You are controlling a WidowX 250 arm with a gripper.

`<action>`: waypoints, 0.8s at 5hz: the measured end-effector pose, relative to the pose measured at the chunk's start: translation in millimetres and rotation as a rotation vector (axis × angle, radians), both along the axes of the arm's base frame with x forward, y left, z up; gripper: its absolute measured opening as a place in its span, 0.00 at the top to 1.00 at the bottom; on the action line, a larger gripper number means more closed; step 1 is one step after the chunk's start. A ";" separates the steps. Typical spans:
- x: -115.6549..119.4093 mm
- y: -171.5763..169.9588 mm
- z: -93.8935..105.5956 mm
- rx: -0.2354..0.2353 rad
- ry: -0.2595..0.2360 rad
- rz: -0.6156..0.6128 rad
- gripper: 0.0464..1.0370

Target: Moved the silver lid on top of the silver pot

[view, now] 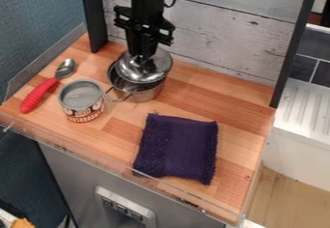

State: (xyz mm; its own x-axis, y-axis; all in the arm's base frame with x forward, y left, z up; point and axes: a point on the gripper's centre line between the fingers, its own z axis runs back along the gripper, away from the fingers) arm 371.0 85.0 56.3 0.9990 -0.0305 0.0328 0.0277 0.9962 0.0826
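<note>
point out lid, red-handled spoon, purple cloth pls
Silver lid (pixel 153 72): camera view, on its shiny dome, below the gripper (pixel 143 55).
Red-handled spoon (pixel 38 95): camera view, on the handle.
Purple cloth (pixel 177 147): camera view, near its middle.

lettering (pixel 84 113) on can (pixel 80 101), wording too small to tell

Black segmented arm, thin black cable

On the worktop (pixel 222 101), the spoon (pixel 40 93) lies left, with the can (pixel 82 107) right of it. The pot (pixel 149 94) stands right of the can, slightly behind; the lid (pixel 151 70) is over it. The cloth (pixel 177 147) lies before the pot, further right.
</note>
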 end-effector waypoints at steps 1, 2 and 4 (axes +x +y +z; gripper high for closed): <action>-1.5 5.9 -0.6 0.001 0.002 0.010 0.77; -4.8 7.2 -3.1 -0.006 0.012 0.010 0.77; -9.2 8.5 -7.4 -0.009 0.021 0.020 0.77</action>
State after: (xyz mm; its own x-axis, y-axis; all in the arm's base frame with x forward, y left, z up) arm 361.8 93.6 48.8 0.9999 -0.0106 0.0121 0.0097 0.9972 0.0736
